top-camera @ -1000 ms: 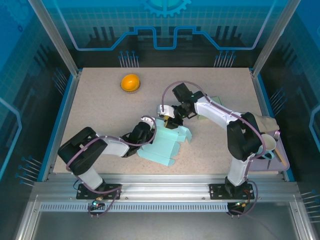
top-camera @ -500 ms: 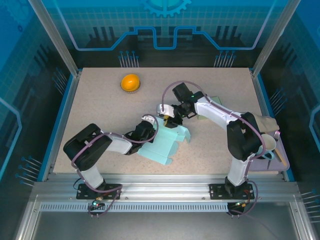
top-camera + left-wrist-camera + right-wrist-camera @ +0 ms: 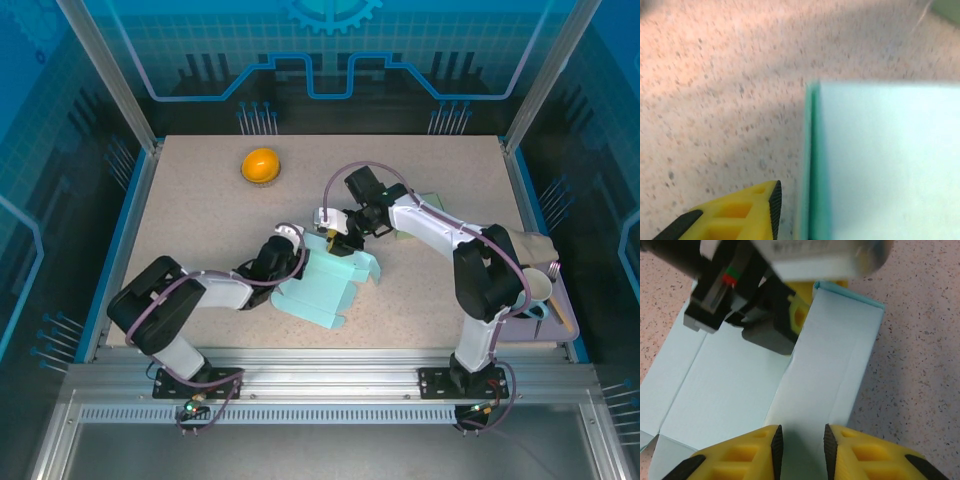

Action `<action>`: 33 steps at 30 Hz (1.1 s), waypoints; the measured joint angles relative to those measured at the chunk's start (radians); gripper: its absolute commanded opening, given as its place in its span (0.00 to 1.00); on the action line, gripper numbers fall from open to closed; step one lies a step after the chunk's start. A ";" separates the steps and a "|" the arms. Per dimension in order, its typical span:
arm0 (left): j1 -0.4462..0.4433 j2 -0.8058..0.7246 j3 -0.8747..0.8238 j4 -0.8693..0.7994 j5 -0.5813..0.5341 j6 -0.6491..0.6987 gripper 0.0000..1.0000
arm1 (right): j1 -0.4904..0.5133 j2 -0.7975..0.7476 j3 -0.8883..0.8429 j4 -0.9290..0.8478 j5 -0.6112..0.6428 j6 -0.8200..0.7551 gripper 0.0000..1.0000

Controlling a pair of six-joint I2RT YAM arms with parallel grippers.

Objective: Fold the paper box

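Overhead and close wrist cameras share the box [image 3: 322, 290] [image 3: 880, 160] [image 3: 740, 385].

Paper box [image 3: 325, 285] on table [image 3: 200, 210], just below frame centre. Left gripper [image 3: 287, 248] at box's upper-left corner. Right gripper [image 3: 333, 238] at box's upper edge, just right of left gripper. Round object [image 3: 260, 165] upper left, well apart from box. Tray [image 3: 550, 335] at right table edge, cup [image 3: 535, 285] on it. Left wrist view: box right, table left. Right wrist view: left gripper over box, upper left.

A pale mint paper box [image 3: 322, 290] lies opened out (not yet folded up) near the middle of the speckled table [image 3: 200, 220], creased panels spread, its far right panel tilted up.
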 measured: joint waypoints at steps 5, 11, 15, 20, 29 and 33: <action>0.031 0.002 0.005 0.014 0.040 0.037 0.22 | 0.001 0.000 0.000 0.000 -0.006 0.000 0.30; 0.032 0.043 0.054 0.002 0.031 0.066 0.00 | 0.004 0.000 0.001 0.008 -0.001 0.000 0.30; 0.026 0.075 0.099 -0.028 -0.049 0.056 0.00 | 0.005 0.000 0.001 0.008 0.009 0.000 0.30; -0.004 0.101 0.131 -0.051 -0.135 0.044 0.00 | 0.006 0.000 0.001 0.008 0.020 0.016 0.30; -0.010 0.092 0.101 -0.017 -0.149 0.037 0.00 | 0.006 0.000 0.011 0.017 0.035 0.198 0.39; -0.011 0.082 0.079 0.002 -0.148 0.038 0.00 | 0.006 -0.010 0.011 0.024 0.023 0.293 0.40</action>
